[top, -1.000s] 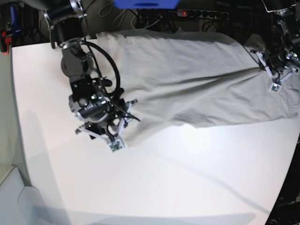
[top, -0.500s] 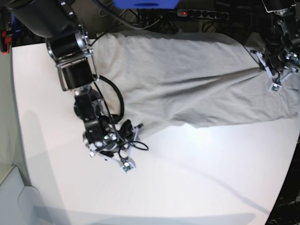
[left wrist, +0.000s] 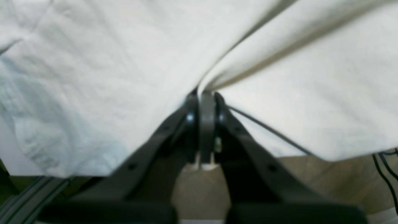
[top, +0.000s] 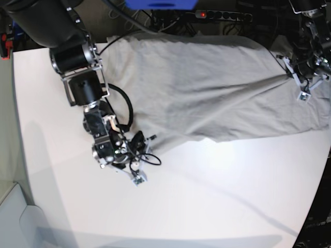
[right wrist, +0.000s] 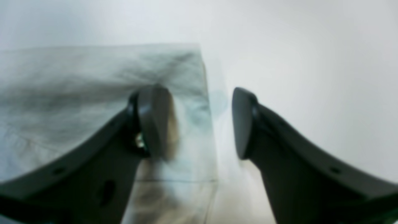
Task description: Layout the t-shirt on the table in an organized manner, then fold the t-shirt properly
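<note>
The beige-grey t-shirt (top: pixel 207 88) lies spread across the far half of the white table (top: pixel 207 201), with folds running toward its right end. There my left gripper (top: pixel 291 78) is shut on a pinched ridge of the cloth, and the left wrist view shows the fabric (left wrist: pixel 93 62) gathered into the closed tips of the gripper (left wrist: pixel 205 97). My right gripper (top: pixel 144 159) stands open at the shirt's near-left corner. In the right wrist view, one finger (right wrist: pixel 155 121) is over the shirt's corner (right wrist: pixel 77 77) and the other is over bare table (right wrist: pixel 311 62).
A power strip (top: pixel 222 14) with a red light, cables and a blue object (top: pixel 160 4) sit beyond the table's far edge. The shirt's right end reaches the table's curved right edge. My right arm's dark links (top: pixel 77 57) stand over the table's left part.
My right arm has slid along the shirt's left edge toward the near corner and lowered, its jaws a little narrower. The left gripper and the shirt's right end have not moved.
</note>
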`<state>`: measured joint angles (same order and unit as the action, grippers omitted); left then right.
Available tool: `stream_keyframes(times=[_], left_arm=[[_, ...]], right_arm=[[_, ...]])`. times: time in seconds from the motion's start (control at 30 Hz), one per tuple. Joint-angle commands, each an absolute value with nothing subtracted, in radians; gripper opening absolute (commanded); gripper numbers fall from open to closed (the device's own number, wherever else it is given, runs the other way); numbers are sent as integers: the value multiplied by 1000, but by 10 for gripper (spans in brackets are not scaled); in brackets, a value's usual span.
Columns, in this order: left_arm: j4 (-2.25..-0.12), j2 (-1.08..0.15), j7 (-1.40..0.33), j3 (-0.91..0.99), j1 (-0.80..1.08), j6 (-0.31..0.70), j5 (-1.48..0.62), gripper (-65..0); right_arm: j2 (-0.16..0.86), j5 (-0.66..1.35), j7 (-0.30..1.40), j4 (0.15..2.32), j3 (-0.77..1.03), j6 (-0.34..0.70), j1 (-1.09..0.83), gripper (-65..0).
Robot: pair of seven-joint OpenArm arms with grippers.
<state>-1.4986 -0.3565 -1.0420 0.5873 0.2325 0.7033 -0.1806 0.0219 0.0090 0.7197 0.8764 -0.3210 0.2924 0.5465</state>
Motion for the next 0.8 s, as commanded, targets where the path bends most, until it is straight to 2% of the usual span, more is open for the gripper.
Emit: stream_keyframes(times=[0.0, 0.07, 0.13, 0.17, 0.3, 0.6, 0.77], left_arm=[[-1503, -367, -1052, 590, 232, 698, -173, -647], [-1503, -367, -1052, 590, 232, 698, -173, -647], [-1503, -367, -1052, 590, 232, 698, -173, -647], [-1503, -367, -1052, 590, 232, 698, -173, -647], [-1503, -369, -1052, 590, 236, 698, -219, -647], [-1503, -371, -1050, 590, 239, 698, -269, -647], [-1503, -371, -1050, 590, 234, 698, -269, -647]], right_arm=[[22, 5, 717, 889, -318, 305, 562, -415], [22, 5, 722, 889, -318, 305, 558, -502], [22, 5, 727, 889, -318, 305, 556, -619], [22, 5, 728, 889, -318, 305, 556, -650], [21, 5, 794, 929, -318, 305, 562, -650], [21, 1, 980, 1549, -320, 305, 415, -650], [22, 1, 1058, 1753, -326, 305, 282, -650]])
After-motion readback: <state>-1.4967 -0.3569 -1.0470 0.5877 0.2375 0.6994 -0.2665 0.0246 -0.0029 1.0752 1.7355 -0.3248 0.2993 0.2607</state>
